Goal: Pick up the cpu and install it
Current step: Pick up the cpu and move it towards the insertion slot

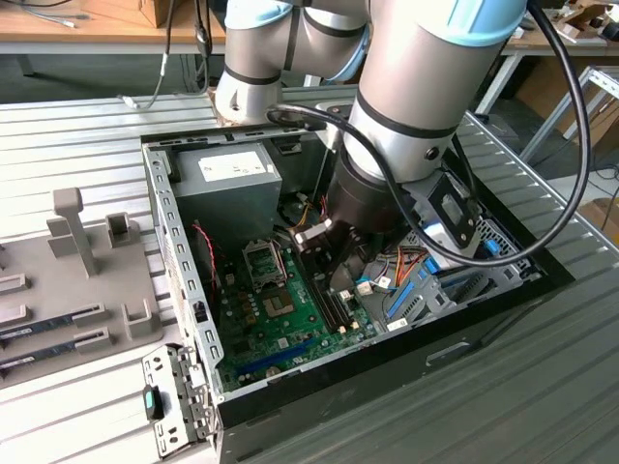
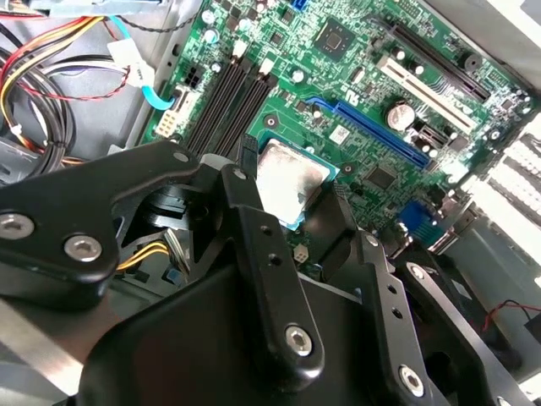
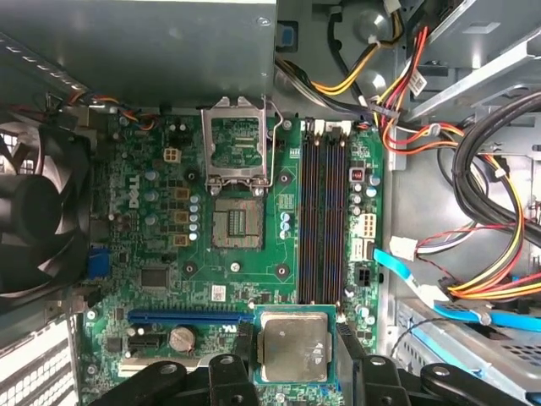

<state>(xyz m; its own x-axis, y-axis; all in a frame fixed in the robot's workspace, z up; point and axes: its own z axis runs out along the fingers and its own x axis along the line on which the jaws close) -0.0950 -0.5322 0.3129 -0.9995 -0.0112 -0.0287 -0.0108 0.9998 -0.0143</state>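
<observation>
Plainly the fingers (image 3: pixel 246 342) are pinching the cpu (image 3: pixel 293 345) by two opposite edges. They hold it flat in the air above the green motherboard (image 3: pixel 161 254), not touching it. In the exterior view the open socket (image 1: pixel 281 307) lies at about seven o'clock from the fingers, inside the computer case (image 1: pixel 387 358) on the desk (image 1: pixel 542 387).

I judge the chip light and rigid but fragile. Its smooth metal top offers little friction, and the contacts on its underside, like the socket itself, would likely suffer from any tilt or hard pressure. The sides of the rim are the sound place to hold, gently and level.

It is a small flat square with a dull silver-grey lid, faintly smudged, and a thin green board rim around it.
</observation>
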